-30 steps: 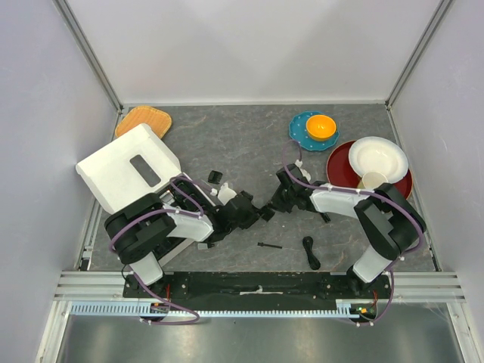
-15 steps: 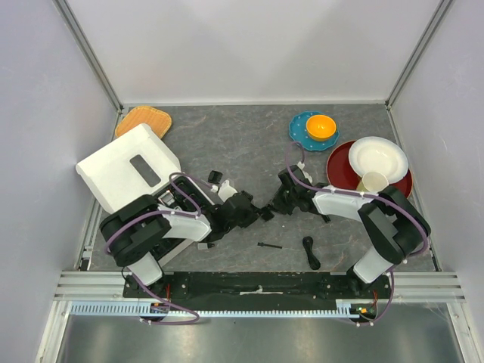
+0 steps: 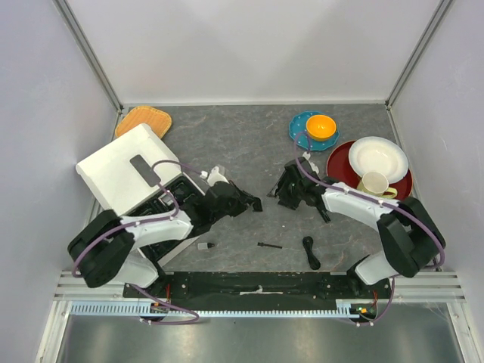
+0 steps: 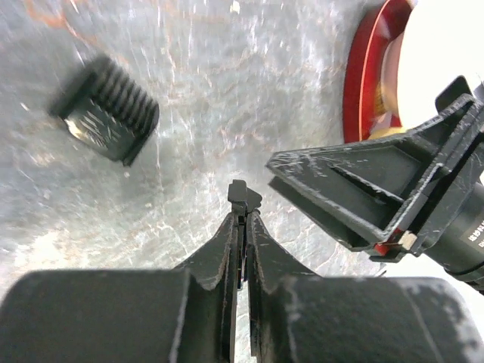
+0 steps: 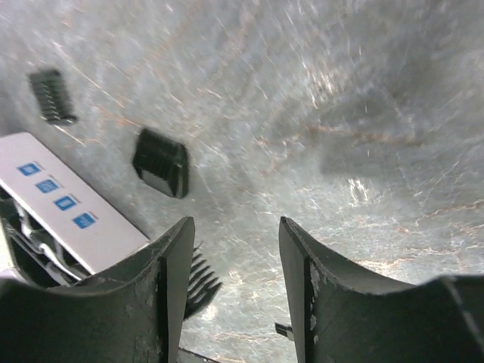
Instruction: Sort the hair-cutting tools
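My left gripper is shut on a small black comb guard, pinched by its thin edge at the fingertips. The guard's teeth show behind my right gripper's finger. My right gripper stands open and empty just to the right of it, a short gap away; the right wrist view has it above bare table. Another comb guard lies on the table, and two show in the right wrist view. A thin black brush, a black cable and a small bit lie near the front.
The white box and its black tray sit at the left under my left arm. At the back left lies an orange mat. A teal plate with an orange bowl, a red plate, a white bowl and a cup crowd the right.
My right gripper has opened and let go of the comb guard. The left gripper closed on it and drew back left. The two grippers now stand apart.
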You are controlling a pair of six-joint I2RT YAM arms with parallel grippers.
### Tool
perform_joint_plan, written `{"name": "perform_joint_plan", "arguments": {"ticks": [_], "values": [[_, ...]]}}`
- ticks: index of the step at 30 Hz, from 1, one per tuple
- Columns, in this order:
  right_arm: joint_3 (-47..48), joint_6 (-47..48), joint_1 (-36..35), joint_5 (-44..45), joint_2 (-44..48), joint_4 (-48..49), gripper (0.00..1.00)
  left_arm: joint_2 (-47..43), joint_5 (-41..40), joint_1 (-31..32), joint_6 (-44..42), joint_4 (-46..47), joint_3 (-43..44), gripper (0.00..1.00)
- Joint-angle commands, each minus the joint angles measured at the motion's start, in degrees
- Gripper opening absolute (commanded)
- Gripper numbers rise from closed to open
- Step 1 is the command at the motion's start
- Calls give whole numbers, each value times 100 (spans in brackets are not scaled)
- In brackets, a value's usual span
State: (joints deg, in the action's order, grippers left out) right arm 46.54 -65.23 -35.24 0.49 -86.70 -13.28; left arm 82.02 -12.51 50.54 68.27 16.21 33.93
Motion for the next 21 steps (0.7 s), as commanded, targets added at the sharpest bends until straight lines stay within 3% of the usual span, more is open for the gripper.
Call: {"name": "perform_joint_plan", "arguments": {"ticks": [1, 6, 12, 21], "values": [[443, 405, 141, 443, 495, -298, 57, -807, 398, -527, -788, -459, -45, 2], [487, 810, 149, 531, 803, -386, 60, -1775, 267, -1281, -1009, -1566, -106, 2], [338, 898, 149, 408, 900, -386, 61, -3031, -14, -2144, -632, -2804, -405, 2], [250, 916, 149, 144, 566, -368, 60, -3850, -559, -2198, 133, -4239, -449, 2]]}}
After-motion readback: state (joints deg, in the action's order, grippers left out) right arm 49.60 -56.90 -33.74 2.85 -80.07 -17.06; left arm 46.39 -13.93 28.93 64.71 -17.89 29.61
